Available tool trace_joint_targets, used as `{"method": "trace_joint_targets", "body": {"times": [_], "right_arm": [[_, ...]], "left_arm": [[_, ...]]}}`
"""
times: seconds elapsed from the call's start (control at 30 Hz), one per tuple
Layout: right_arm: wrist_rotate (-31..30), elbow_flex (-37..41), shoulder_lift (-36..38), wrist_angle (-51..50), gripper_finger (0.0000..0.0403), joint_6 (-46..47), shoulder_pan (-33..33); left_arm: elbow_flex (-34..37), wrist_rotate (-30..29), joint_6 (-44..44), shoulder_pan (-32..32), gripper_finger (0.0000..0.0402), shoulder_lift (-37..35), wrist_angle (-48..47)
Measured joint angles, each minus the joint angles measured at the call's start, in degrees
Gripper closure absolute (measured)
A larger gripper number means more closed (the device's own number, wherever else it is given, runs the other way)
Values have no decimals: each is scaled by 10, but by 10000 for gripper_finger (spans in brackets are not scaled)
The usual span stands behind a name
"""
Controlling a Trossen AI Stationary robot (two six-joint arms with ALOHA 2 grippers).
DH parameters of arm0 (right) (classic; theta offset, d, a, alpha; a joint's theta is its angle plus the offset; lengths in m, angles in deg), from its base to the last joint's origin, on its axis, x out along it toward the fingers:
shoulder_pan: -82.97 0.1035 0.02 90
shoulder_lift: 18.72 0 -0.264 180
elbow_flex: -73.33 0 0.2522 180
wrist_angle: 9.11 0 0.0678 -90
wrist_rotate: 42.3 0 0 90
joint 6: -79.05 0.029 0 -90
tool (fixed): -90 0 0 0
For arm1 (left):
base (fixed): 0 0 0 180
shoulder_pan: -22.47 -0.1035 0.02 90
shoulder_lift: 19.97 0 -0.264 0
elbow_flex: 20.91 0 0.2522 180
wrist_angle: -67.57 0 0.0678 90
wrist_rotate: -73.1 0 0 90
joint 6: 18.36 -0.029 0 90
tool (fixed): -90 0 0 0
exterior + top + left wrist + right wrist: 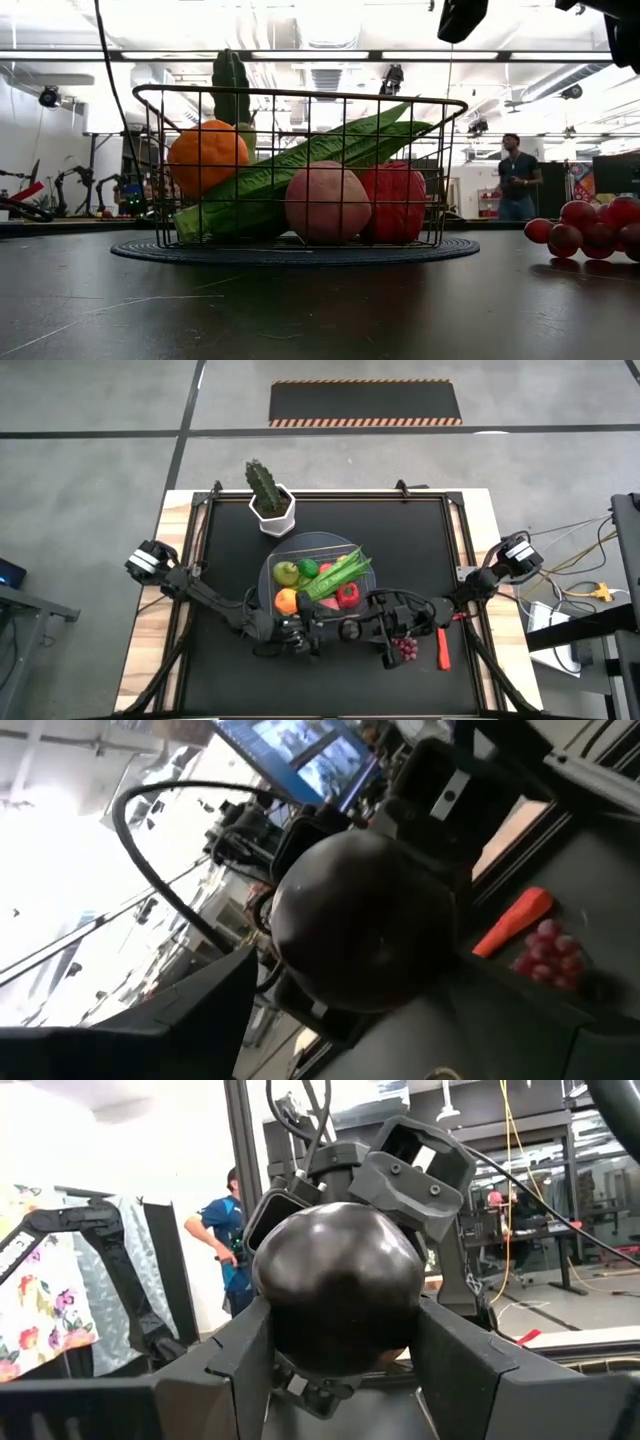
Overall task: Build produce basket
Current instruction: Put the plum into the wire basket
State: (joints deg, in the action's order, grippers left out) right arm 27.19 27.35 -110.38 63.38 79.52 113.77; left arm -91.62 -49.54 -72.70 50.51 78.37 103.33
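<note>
Nearest, around the middle of the tabletop, the two arms meet nose to nose over a glossy dark ball (335,1285), perhaps a toy plum or eggplant. The right end effector (340,1335) has a finger pressed on either side of it. The left end effector (305,632) faces it with fingers spread wide, and I cannot tell whether they touch the ball. The ball looks smooth and hard, probably light hollow plastic, so it is likely slippery. The safest hold is across its widest part, squarely, so it does not squirt out. Just beside the right arm lie the purple grapes (405,648) and next to them the red chili (443,645), both loose on the tabletop. The grapes look lumpy and should grip easily across the middle of the bunch. The slim chili wants a pinch across its width at mid-length. Farther in, the wire basket (300,95) already holds an orange (205,157), a green apple (286,571), a lime (308,567), a red pepper (347,596) and a long leafy green vegetable laid slantwise over them. Beyond it stands a potted cactus (266,490), and a person (517,180) stands in the room behind.
</note>
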Motion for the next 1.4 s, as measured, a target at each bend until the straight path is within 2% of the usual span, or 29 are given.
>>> {"method": "trace_joint_targets", "body": {"times": [0.23, 0.4, 0.63, 0.77, 1.03, 1.17, 1.33, 1.4], "right_arm": [[-5, 0, 0, -4, 215, 0, -2], [-5, 0, 0, -5, 215, 4, -7], [-5, 0, 0, -6, 208, 1, -7], [-5, 0, 0, -5, 188, 11, -8], [-9, 1, 10, -28, 116, 1, -10], [-43, 1, 52, -110, 90, -18, -10], [-98, 1, 156, -303, 89, -26, -10], [-129, -4, 204, -395, 93, -26, -9]], "left_arm": [[0, 39, 15, -1, 100, 0, 8], [0, 45, 26, -1, 103, 0, 8], [0, 45, 28, -5, 158, -1, 7], [0, 45, 30, -6, 183, -1, 6], [0, 40, 31, -7, 189, -1, 5], [-1, -7, 67, -7, 190, -1, 5], [0, -154, 171, -7, 191, -3, -20], [-2, -190, 219, -11, 191, -4, -59]]}}
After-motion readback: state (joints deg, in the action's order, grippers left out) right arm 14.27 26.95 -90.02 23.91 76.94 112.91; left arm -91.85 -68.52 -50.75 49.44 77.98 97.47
